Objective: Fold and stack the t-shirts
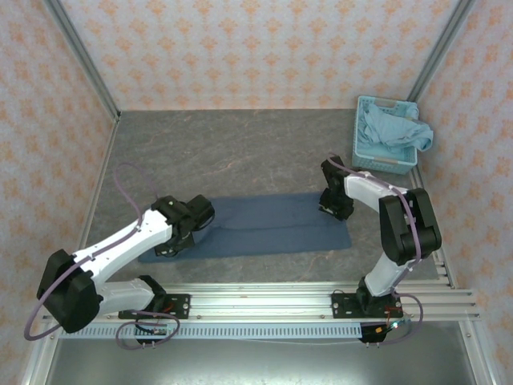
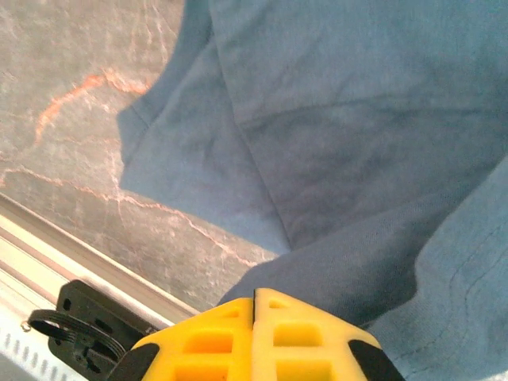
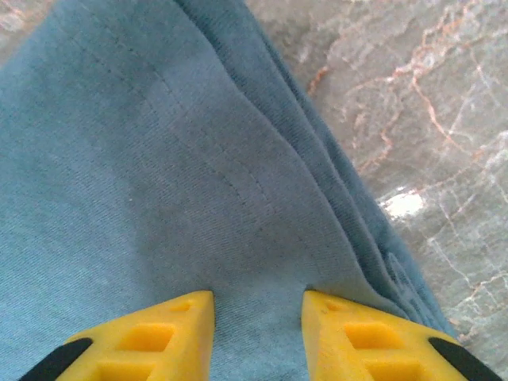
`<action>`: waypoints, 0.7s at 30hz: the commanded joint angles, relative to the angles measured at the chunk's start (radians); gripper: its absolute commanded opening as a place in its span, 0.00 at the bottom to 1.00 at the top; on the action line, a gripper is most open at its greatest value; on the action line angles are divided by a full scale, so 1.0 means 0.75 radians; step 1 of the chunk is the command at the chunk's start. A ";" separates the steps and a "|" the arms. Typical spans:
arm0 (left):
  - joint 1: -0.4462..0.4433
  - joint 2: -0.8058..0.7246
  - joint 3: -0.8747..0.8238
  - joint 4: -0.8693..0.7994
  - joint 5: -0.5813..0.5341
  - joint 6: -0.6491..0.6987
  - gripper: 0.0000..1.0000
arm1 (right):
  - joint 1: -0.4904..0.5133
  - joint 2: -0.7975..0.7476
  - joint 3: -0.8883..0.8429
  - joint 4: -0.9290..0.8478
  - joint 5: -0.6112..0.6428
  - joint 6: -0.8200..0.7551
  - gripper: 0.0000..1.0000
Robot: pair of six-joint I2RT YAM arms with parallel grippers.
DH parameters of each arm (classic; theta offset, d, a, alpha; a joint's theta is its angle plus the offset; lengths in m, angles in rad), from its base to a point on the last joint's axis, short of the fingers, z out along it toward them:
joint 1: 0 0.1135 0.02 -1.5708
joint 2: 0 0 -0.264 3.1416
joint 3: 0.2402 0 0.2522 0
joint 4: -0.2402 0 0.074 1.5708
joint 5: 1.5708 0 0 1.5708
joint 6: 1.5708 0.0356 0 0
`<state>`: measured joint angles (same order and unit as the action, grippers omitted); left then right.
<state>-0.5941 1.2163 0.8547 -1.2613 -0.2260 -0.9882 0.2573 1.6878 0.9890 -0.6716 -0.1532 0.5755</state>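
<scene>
Jaws: L gripper [image 2: 254, 294] pinched shut on dark slate-blue t-shirt's [image 1: 264, 224] raised fold; R gripper [image 3: 258, 309] stood part open over its layered edge (shirt lay folded long, mid-table). Aqua t-shirt [image 1: 394, 128] sat crumpled in basket [image 1: 361, 144].

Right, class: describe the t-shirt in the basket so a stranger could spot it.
At the far right corner of the table stands a light-blue basket. The aqua t-shirt is crumpled inside, spilling over its rim; the darker t-shirt lies flat.

Slate tee [image 1: 272, 224] L end under arm [image 1: 136, 233]
</scene>
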 commanded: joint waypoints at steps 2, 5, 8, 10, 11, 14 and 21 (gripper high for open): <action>0.077 0.038 0.050 -0.034 -0.151 0.056 0.00 | 0.005 0.048 -0.007 -0.046 0.053 0.002 0.34; 0.142 0.043 0.054 -0.002 -0.169 0.097 0.00 | 0.007 0.044 -0.016 -0.050 0.059 -0.006 0.34; 0.199 0.060 0.057 0.040 -0.172 0.131 0.00 | 0.007 0.046 -0.020 -0.052 0.059 -0.010 0.34; 0.239 0.075 0.053 0.070 -0.167 0.144 0.00 | 0.005 0.051 -0.023 -0.058 0.064 -0.013 0.34; 0.258 0.087 0.047 0.091 -0.170 0.150 0.00 | 0.006 0.052 -0.025 -0.059 0.064 -0.012 0.34; 0.317 0.132 0.040 0.159 -0.184 0.160 0.00 | 0.007 0.046 -0.039 -0.052 0.063 -0.011 0.34; 0.428 0.282 0.056 0.279 -0.220 0.163 0.00 | 0.006 0.038 -0.059 -0.048 0.062 -0.008 0.34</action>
<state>-0.2981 1.3991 0.8764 -1.1046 -0.3252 -0.8764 0.2592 1.6917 0.9871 -0.6724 -0.1425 0.5751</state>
